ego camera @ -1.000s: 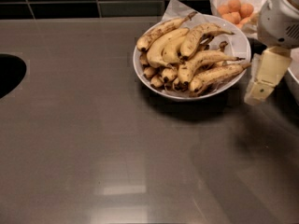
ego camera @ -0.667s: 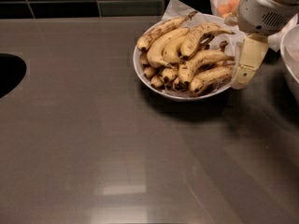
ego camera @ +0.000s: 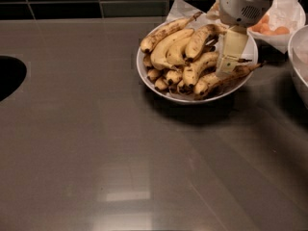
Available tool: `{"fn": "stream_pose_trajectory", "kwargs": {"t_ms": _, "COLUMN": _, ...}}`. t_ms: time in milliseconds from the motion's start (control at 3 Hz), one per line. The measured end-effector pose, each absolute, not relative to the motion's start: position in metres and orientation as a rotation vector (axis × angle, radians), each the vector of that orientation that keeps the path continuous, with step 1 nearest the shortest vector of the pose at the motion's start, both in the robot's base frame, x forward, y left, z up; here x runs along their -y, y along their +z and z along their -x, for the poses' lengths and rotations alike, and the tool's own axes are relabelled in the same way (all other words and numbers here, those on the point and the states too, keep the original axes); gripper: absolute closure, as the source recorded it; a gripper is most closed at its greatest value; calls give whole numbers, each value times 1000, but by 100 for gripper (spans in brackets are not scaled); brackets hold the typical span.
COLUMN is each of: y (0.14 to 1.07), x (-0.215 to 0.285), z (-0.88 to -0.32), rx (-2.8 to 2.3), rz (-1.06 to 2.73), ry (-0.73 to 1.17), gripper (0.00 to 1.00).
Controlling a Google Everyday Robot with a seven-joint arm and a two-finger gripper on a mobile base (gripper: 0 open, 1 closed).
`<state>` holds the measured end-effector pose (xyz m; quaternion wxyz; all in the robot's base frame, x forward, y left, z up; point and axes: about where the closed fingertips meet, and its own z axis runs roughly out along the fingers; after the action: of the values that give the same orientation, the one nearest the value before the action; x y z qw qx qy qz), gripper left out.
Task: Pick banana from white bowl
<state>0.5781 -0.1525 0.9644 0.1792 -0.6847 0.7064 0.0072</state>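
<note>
The white bowl (ego camera: 144, 76) stands on the grey counter right of centre, at the back, lined with white paper and heaped with several bananas. The banana (ego camera: 167, 47), plump, curved and mostly clean yellow, lies in the bowl's left-middle part, with thinner brown-speckled bananas around it. My gripper (ego camera: 226, 70) comes down from the top right and hangs over the right side of the bowl, just above the speckled bananas there and to the right of the plump banana. It holds nothing that I can see.
A paper-lined container with small orange fruits (ego camera: 272, 25) sits behind the bowl at the top right. Another white bowl's rim (ego camera: 296, 61) shows at the right edge. A dark round opening (ego camera: 7, 76) lies at the counter's left edge. A dark tiled wall runs along the back.
The gripper has moved left, from beside the bowl's right rim to over the bananas on its right side. The bananas have not moved.
</note>
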Motion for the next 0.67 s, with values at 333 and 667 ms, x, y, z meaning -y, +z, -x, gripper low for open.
{"fn": "stream_pose_trajectory", "kwargs": {"t_ms": 333, "y": 970, "x": 149, "z": -585, "rx": -1973, "rz": 1957, "ry": 16, "gripper": 0}}
{"fn": "stream_pose_trajectory", "kwargs": {"t_ms": 667, "y": 987, "x": 134, "z": -604, "rx": -1900, "rz": 2010, "ry": 23, "gripper": 0}}
